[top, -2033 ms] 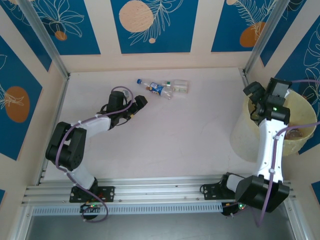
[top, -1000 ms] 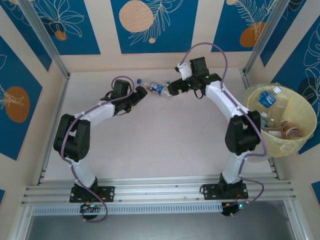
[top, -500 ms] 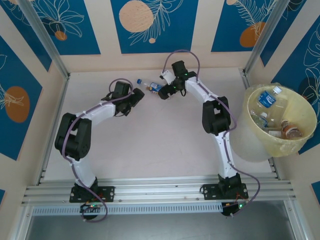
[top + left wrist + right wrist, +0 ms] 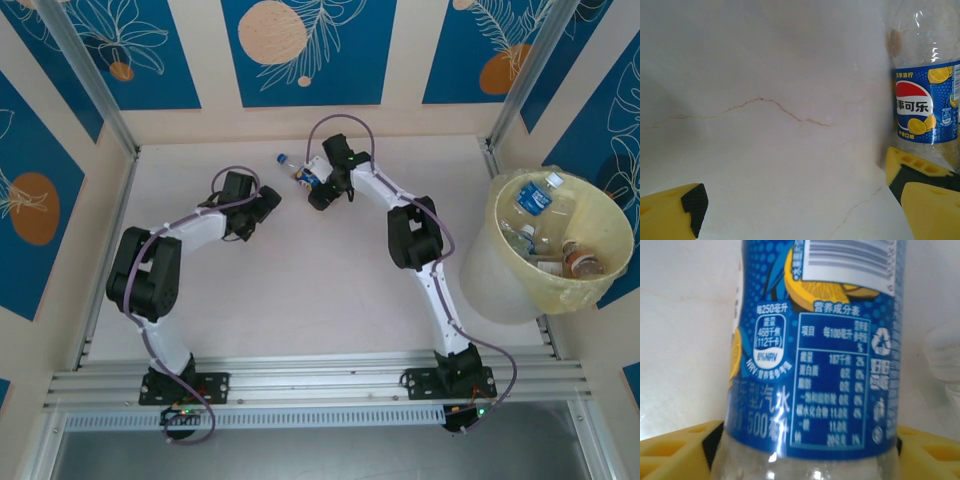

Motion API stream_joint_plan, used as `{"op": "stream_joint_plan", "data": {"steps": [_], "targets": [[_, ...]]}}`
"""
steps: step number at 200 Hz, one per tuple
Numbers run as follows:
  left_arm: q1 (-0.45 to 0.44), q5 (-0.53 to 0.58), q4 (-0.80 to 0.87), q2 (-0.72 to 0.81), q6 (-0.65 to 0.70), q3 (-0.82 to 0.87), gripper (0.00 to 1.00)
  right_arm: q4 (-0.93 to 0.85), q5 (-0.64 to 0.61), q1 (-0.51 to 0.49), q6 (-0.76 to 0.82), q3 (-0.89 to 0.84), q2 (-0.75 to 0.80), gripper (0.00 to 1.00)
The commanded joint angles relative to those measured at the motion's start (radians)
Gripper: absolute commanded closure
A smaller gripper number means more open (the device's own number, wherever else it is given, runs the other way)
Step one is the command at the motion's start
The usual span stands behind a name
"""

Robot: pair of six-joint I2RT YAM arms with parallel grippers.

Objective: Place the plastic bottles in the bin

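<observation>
Advancing, right tool (image 4: 318, 193) now straddles bottle (image 4: 815, 365); left tool (image 4: 795, 200) retreated

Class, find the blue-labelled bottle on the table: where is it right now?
Top view: the bottle lies at the far middle of the table, the right gripper straddling it and the left gripper just to its left.

Two arms, left (image 4: 195, 228) and right (image 4: 440, 290). Two pairs of yellow jaws, one per arm. One bin (image 4: 495, 285). One blue-labelled bottle (image 4: 300, 172) lying out on the desk (image 4: 330, 300). Inside the bin, at least four more bottles (image 4: 535, 197), one with a blue label, one red-brown; exact number hard to tell in the heap.
</observation>
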State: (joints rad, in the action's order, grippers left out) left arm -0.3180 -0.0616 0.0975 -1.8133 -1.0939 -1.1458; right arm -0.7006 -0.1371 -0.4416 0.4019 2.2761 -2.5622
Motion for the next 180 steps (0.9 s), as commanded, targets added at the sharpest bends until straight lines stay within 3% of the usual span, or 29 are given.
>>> {"op": "stream_joint_plan", "data": {"steps": [1, 24, 48, 133, 180], "targets": [[0.02, -0.049, -0.069, 0.031, -0.002, 0.023, 0.0, -0.044, -0.067, -0.013, 0.001, 0.059, -0.018, 0.31], [0.025, -0.108, -0.138, 0.036, 0.014, 0.037, 0.0, -0.072, -0.067, -0.014, -0.025, 0.04, 0.031, 0.45], [0.026, -0.158, -0.2, 0.053, 0.07, 0.053, 0.0, 0.053, -0.021, -0.025, -0.011, -0.184, 0.198, 0.51], [0.043, -0.385, -0.408, 0.173, 0.134, 0.151, 0.0, 0.329, 0.119, -0.049, -0.172, -0.895, 0.777, 0.57], [0.035, -0.548, -0.611, 0.158, 0.037, 0.19, 0.0, 0.408, 0.236, -0.069, -0.311, -1.19, 1.035, 0.59]]}}
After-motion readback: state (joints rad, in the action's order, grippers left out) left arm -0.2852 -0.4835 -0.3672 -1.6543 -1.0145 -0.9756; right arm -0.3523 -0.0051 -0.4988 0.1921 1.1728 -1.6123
